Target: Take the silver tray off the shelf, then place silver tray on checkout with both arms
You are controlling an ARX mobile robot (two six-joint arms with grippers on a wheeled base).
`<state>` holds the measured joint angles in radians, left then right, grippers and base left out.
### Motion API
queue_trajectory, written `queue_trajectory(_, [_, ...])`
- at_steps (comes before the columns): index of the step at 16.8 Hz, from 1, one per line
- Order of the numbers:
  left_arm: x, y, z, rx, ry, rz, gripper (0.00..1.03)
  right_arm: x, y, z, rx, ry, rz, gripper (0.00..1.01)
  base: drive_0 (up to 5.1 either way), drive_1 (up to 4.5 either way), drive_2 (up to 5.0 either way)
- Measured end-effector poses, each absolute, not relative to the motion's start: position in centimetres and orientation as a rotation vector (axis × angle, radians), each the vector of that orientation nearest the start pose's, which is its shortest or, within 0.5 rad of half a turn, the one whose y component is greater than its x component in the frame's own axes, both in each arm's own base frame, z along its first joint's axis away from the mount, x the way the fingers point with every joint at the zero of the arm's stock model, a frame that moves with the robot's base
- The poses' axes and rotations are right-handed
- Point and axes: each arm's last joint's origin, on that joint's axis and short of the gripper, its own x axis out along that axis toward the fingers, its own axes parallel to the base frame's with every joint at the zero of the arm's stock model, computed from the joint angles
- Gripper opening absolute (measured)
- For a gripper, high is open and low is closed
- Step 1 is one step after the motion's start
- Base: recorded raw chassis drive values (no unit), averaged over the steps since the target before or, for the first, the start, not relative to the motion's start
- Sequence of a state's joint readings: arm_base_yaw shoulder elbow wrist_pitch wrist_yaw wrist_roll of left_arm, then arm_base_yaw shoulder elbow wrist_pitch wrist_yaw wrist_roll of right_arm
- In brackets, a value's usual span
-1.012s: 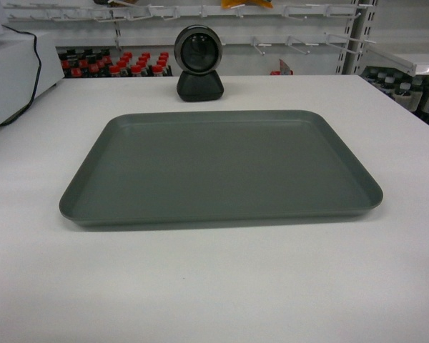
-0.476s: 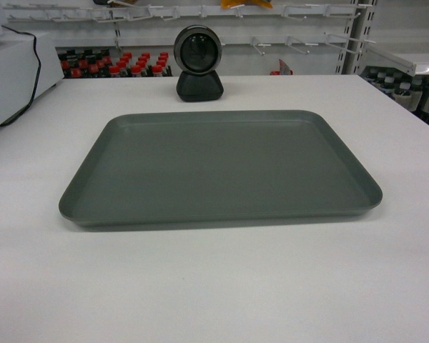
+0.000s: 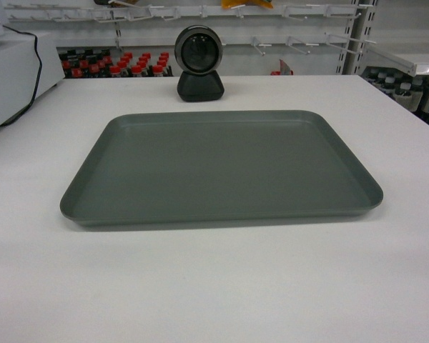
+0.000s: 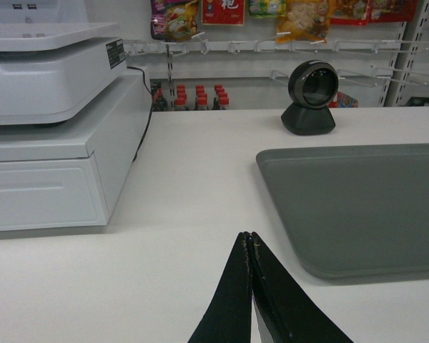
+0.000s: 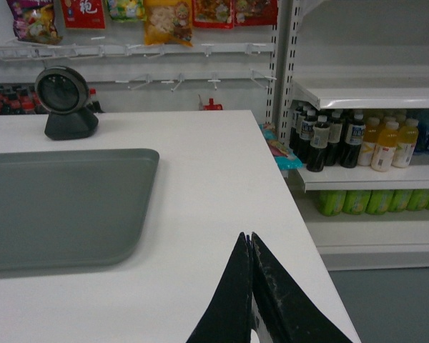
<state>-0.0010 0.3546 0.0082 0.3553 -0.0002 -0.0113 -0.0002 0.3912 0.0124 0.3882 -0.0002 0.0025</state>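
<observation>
On the checkout [image 3: 43, 286], the silver tray [image 3: 222, 168] lay flat and square to me, its low rim resting on the white top with bare tabletop on every side. The round dark scanner [image 3: 199, 63] stood on its black base just beyond the tray's far edge, apart from it. Neither of my arms showed in the head view. From my left wrist I saw my left gripper [image 4: 247, 239] with its two black fingers pressed together at the tips, holding nothing, hovering over the bare white surface a little off the tray's near left corner and not touching it. To the left of it sat a white register unit [image 4: 50, 136] with a black cable [image 4: 144, 107] running down behind it. From my right wrist I saw my right gripper [image 5: 248, 239] likewise pinched closed and empty, over the tabletop near its right edge, with the tray's rounded right corner well to the left. Beyond that edge stood white shelf boards [image 5: 372, 93] carrying dark and yellow bottles [image 5: 357, 143], and packets of snacks [image 5: 164, 18] hung on hooks along the back wall.
</observation>
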Motion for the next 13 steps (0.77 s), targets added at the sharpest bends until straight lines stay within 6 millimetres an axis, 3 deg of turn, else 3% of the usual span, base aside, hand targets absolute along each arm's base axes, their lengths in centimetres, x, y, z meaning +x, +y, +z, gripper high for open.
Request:
queue_trajectory(12, [10.0,0.0,16.2,-0.011,0.046,-0.004,0.02,10.8,0.0,17.0,0.002,-0.011,-0.001,0.02,0.0,0.00,0.0])
queue_trajectory(13, [9.8,0.0,16.7,-0.010,-0.012,-0.003,0.02,10.2,0.0,16.4,0.002,0.038,0.001,0.02,0.0,0.00,0.0])
